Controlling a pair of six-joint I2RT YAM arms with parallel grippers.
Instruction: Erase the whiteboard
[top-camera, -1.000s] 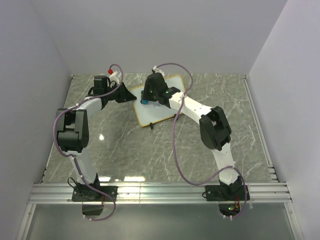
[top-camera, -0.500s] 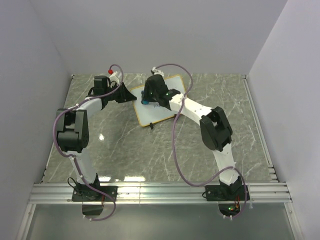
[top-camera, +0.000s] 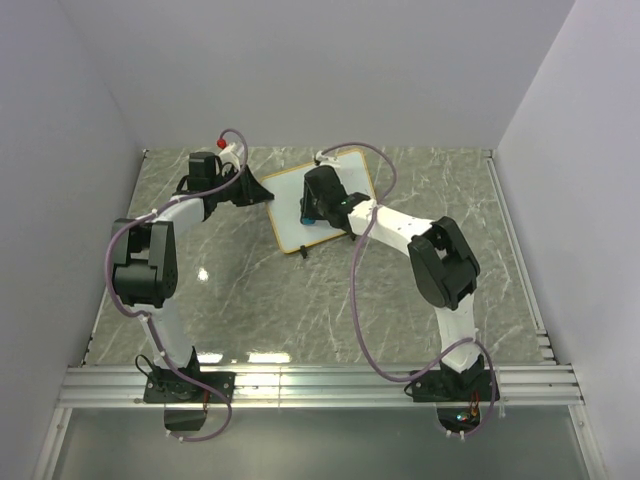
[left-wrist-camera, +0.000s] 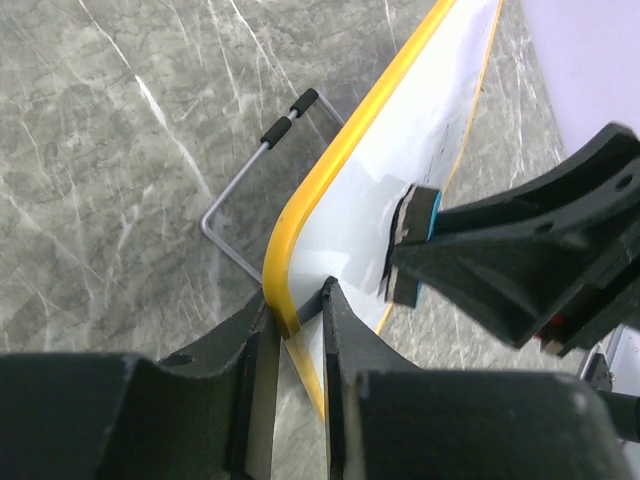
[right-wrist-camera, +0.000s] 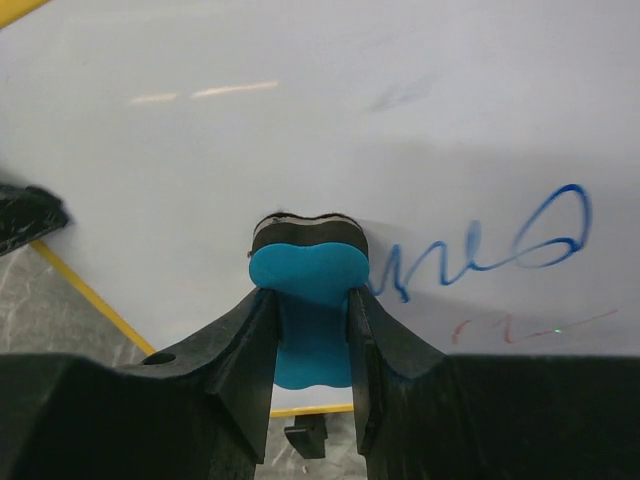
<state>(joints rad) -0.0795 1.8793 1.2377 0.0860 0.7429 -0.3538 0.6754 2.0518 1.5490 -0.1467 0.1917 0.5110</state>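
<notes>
Change over the last second: the right hand (top-camera: 312, 208) has shifted from the whiteboard's (top-camera: 288, 224) far-left area toward its middle, carrying the blue eraser (right-wrist-camera: 308, 268) along the surface. The left hand (left-wrist-camera: 292, 312) has not moved.

- Right hand: closed tight on the eraser, whose dark felt end presses against the white face.
- Left hand: clamped on the board's yellow-framed corner, one finger on each side of the rim, steadying it.
- Board position: far centre of the grey marble worktop (top-camera: 250, 290), between the two hands, apparently propped on its wire stand (left-wrist-camera: 232, 205) rather than lying flat.

Meaning for the task: in the right wrist view the surface above and left of the eraser looks clean apart from a faint smear, so the stroke seems to be working. Erasing is not finished: blue writing (right-wrist-camera: 480, 248) sits just beside the eraser on its right, with a faint red stroke (right-wrist-camera: 505, 325) below it.

Surroundings and obstructions:
- The held corner is covered by the left hand's fingers, so any marks there cannot be reached.
- The right arm's purple cable (top-camera: 352, 290) loops near the board's edge; likely harmless, worth watching.
- The stand may let the board flex under pressure.
</notes>
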